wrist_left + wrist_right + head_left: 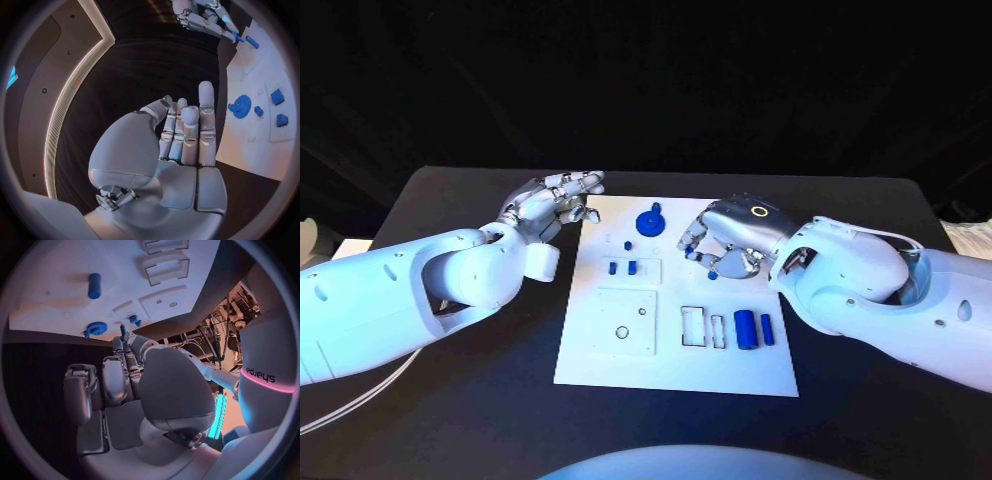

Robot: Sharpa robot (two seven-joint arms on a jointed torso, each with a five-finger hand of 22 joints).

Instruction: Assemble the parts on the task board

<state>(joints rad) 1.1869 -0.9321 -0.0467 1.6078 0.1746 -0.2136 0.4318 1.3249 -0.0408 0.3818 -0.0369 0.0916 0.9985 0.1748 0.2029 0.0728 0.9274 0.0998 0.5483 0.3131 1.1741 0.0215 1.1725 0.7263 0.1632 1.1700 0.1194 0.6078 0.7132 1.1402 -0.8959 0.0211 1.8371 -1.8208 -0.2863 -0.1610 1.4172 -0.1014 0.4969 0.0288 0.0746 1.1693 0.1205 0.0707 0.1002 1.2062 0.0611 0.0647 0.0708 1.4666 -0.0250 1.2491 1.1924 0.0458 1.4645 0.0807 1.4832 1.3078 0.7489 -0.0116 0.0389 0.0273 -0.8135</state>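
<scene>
Left hand: my left hand [557, 203] is hovering over the black table [459, 200], just beside the far left corner of the task board [678, 372]. It is holding nothing. In the left wrist view its fingers [206, 117] are standing nearly straight and close together, and the thumb is lying apart to the side.

Right hand: my right hand [728, 242] is hanging over the upper right part of the board, with the fingers curled downward. A small blue pin [713, 274] is showing at my fingertips, and in the left wrist view it is sitting between the tips, so I am pinching it. In the right wrist view my fingers [117, 377] are lying side by side and bending toward the board.

Task board: the white plate is lying in the middle of the table, with its long side running away from me.

Gear: a blue gear [651, 220] is sitting near the far edge of the board, between my two hands.

Small blocks: two small blue blocks [625, 267] are standing side by side to the left of the pin, and one still smaller blue piece [629, 245] is lying between them and the gear.

Cylinders: a thick blue cylinder [744, 329] and a thin blue rod [766, 329] are lying next to each other on the right side of the board, near my right forearm.

Recesses: a square recess [626, 322] with small holes is sitting on the left half of the board, and two narrow frames [694, 326] are lying between it and the cylinder.
</scene>
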